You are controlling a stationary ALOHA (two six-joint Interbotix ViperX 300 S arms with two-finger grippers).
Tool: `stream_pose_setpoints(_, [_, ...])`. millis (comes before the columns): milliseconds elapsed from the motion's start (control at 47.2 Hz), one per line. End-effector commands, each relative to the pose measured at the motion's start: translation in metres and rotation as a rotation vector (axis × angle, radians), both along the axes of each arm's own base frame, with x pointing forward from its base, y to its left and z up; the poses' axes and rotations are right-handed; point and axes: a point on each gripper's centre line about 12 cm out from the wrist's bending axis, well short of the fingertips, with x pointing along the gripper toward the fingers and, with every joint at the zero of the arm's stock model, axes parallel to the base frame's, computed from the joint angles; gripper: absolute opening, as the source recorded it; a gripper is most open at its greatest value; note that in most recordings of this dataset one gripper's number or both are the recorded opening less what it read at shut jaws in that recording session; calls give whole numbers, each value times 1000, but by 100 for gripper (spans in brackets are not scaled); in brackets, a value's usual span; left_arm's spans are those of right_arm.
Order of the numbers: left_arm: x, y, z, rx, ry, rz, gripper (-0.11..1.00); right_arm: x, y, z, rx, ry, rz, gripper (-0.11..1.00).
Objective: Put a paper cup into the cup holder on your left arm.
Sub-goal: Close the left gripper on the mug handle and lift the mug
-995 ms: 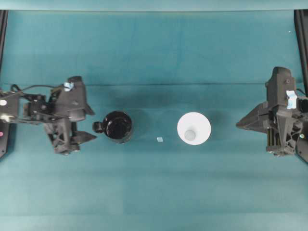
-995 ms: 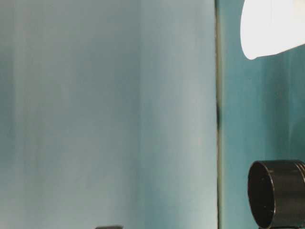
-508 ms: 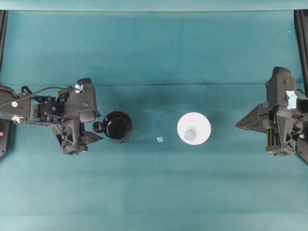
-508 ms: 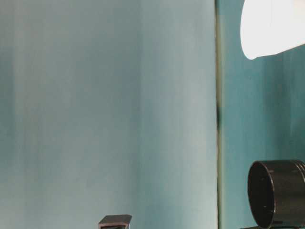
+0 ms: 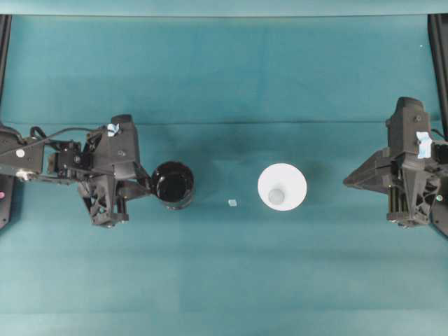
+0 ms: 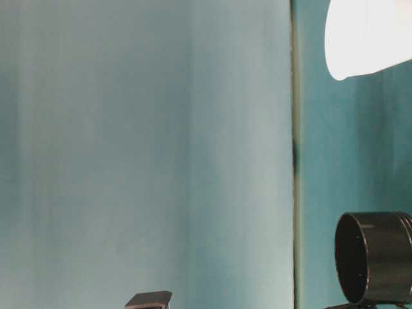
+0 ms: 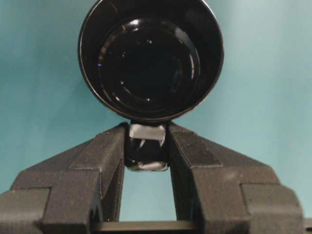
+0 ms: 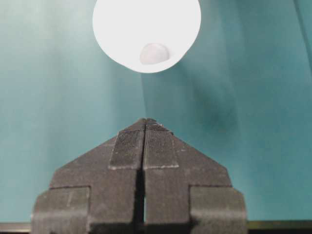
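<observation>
Your left arm (image 5: 49, 155) moved right toward cup holder (image 5: 173, 185). Left gripper (image 5: 142, 189) went from wide open, short of holder, to jaws pinched on holder's small handle (image 7: 146, 147); fingers (image 7: 105, 153) now touching it both sides. Holder nudged slightly right on table in overhead view, handle now hidden between jaws.

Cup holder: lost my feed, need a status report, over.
Left gripper jaws shut on cup holder handle. Right gripper shut, empty, short of paper cup. Cup upright, apart from holder. Small scrap between them.
</observation>
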Motion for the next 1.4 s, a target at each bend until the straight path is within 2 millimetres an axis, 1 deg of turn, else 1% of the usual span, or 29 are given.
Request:
stream_pose_setpoints(0, [2, -1, 3, 3, -18, -5, 30, 5, -1, 10, 4, -32, -7, -4])
stream_pose_setpoints(191, [2, -1, 3, 4, -17, -7, 30, 5, 0, 10, 6, -32, -8, -4])
stream_pose_setpoints(487, [7, -1, 8, 11, -53, -14, 30, 5, 0, 10, 6, -32, -8, -4])
stream_pose_setpoints(805, [15, 1, 27, 49, -108, -45, 30, 5, 0, 10, 6, -31, -8, -4])
stream_pose_setpoints(974, [23, 2, 34, 55, -130, -47, 30, 5, 0, 10, 6, -32, -8, -4])
stream_pose_setpoints(1249, [43, 7, 42, 60, -154, -35, 30, 5, 0, 10, 6, -32, -8, -4])
stream_pose_setpoints(1376, [50, 9, 41, 66, -141, -37, 30, 5, 0, 10, 6, -32, -8, -4])
